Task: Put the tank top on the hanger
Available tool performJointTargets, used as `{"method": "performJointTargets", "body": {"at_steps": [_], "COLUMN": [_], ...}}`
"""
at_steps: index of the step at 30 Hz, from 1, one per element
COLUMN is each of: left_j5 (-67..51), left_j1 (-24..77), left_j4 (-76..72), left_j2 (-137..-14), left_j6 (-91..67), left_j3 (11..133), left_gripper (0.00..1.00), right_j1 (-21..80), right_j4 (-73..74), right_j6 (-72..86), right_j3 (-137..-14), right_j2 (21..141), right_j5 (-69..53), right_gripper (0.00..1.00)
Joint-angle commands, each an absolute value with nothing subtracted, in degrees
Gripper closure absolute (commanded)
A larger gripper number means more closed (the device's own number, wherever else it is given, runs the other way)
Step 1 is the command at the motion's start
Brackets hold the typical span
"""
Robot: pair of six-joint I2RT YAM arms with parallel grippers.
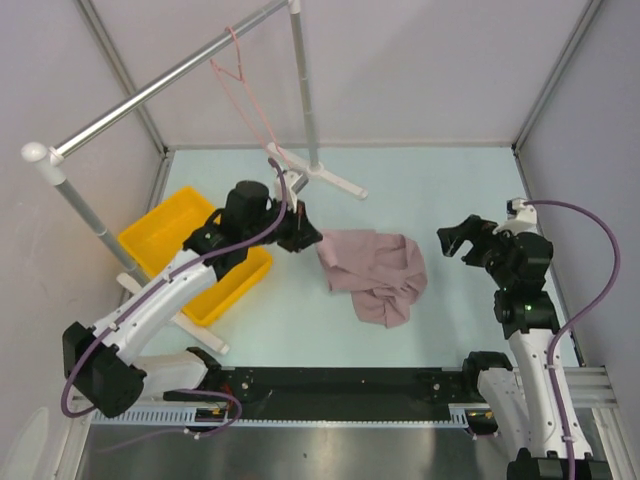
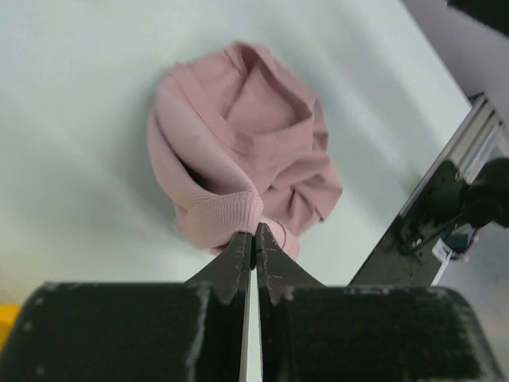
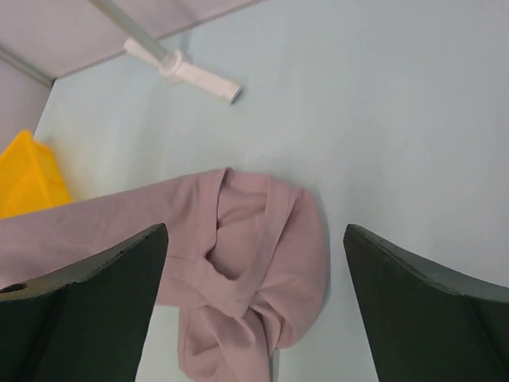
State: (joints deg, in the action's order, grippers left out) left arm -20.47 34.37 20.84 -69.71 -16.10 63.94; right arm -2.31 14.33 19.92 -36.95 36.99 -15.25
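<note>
While the left gripper (image 2: 254, 235) pinches a ribbed edge of the tank top (image 1: 375, 270), fingers pressed tight together, the garment lies crumpled on the table (image 1: 450, 180) between the two arms. Right gripper (image 1: 458, 238) hovers near it, fingers spread wide. Up on the rail (image 1: 150, 90), the hanger (image 1: 255, 110) dangles, well apart from the cloth.

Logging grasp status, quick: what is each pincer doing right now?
Left pincer: closed on the tank top, at its edge.
Right pincer: open, holding nothing.
</note>
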Motion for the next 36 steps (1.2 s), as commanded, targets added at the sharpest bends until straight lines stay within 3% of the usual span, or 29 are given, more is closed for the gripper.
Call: {"method": "performJointTargets", "body": {"at_steps": [1, 13, 20, 28, 29, 35, 36], "left_j5": [-20.48, -10.55, -7.38, -6.86, -6.77, -7.73, -8.17], "left_j1": [35.16, 35.07, 34.89, 34.81, 34.80, 32.52, 32.26], "left_j4": [11.18, 6.69, 5.89, 4.31, 3.96, 1.85, 1.15], "left_j2": [-65.74, -69.52, -72.24, -71.81, -71.81, -72.51, -72.77], "left_j6": [-18.71, -19.77, -20.30, -19.95, -19.86, -19.95, -20.04], "left_j3": [53.91, 49.05, 49.13, 47.38, 46.85, 46.14, 46.32], "left_gripper": [0.94, 0.95, 0.95, 0.96, 0.96, 0.97, 0.98], "right_j1": [1.65, 26.80, 27.51, 27.77, 27.86, 27.95, 27.86], "right_j4": [10.55, 5.19, 5.71, 7.03, 7.12, 11.59, 12.38], "right_j6": [19.96, 7.83, 4.66, 3.08, 3.08, 2.55, 3.16], "right_j3": [-35.07, -40.42, -45.52, -47.20, -47.37, -50.09, -50.36], "right_j2": [43.14, 64.13, 77.06, 84.37, 84.81, 86.31, 85.87], "right_j5": [-24.16, -15.30, -16.17, -21.97, -22.67, -28.30, -27.43], "right_gripper": [0.03, 0.14, 0.20, 0.39, 0.42, 0.97, 1.00]}}
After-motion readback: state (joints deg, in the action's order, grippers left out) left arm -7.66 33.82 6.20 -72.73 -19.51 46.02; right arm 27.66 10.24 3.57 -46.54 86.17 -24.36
